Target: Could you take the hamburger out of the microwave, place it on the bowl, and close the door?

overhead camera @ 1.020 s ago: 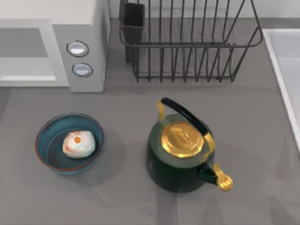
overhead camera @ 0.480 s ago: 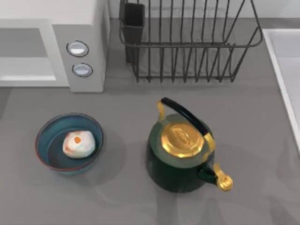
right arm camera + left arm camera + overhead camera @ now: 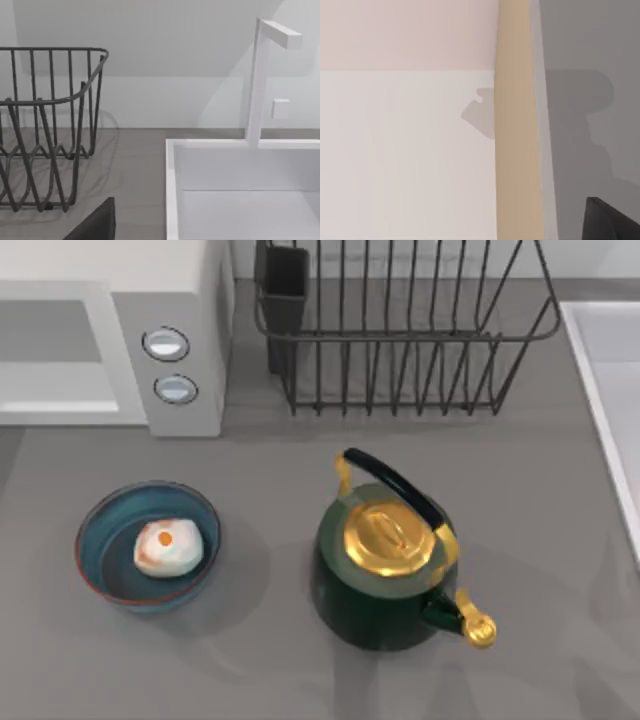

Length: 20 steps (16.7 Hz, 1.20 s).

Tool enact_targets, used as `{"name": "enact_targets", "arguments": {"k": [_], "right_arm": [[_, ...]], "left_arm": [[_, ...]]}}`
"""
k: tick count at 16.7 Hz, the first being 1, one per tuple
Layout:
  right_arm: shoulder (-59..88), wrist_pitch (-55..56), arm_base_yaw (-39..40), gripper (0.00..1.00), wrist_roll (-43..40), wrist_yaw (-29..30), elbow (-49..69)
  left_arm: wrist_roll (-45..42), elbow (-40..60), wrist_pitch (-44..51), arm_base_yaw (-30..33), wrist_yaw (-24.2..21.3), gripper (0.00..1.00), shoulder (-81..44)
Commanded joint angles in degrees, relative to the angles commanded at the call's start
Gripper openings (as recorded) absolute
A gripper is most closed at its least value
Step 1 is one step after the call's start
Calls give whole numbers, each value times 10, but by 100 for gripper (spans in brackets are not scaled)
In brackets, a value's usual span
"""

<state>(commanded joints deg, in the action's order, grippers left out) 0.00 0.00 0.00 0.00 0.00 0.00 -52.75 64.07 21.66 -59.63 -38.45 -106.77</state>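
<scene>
Hamburger (image 3: 167, 547) rests inside the bowl (image 3: 95, 585), near left on the table; the microwave (image 3: 170, 300) door (image 3: 55, 360) appears open. Gripper states cannot be determined. Close the door, then verify full latch; keep both arms clear.

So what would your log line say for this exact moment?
hamburger: in blue bowl | microwave door: looks open | kettle: right of bowl | dish rack: behind kettle

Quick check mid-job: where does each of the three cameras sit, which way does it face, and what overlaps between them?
Top view: above the table, looking down on hamburger in bowl, microwave, kettle; no arm.
Left wrist view: close on a pale wall and tan strip; dark corner of the arm's own body.
Right wrist view: faces sink and faucet.
Shared: dish rack.
</scene>
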Motion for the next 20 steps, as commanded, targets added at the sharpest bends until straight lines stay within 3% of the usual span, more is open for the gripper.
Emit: {"name": "enact_targets", "arguments": {"k": [8, 16, 20], "right_arm": [[0, 0, 0, 100, 0, 0, 0], [0, 0, 0, 100, 0, 0, 0], [0, 0, 0, 100, 0, 0, 0]], "left_arm": [[92, -194, -90, 83, 41, 0, 152], [112, -221, -103, 99, 50, 0, 176], [189, -296, -131, 182, 97, 0, 263]]}}
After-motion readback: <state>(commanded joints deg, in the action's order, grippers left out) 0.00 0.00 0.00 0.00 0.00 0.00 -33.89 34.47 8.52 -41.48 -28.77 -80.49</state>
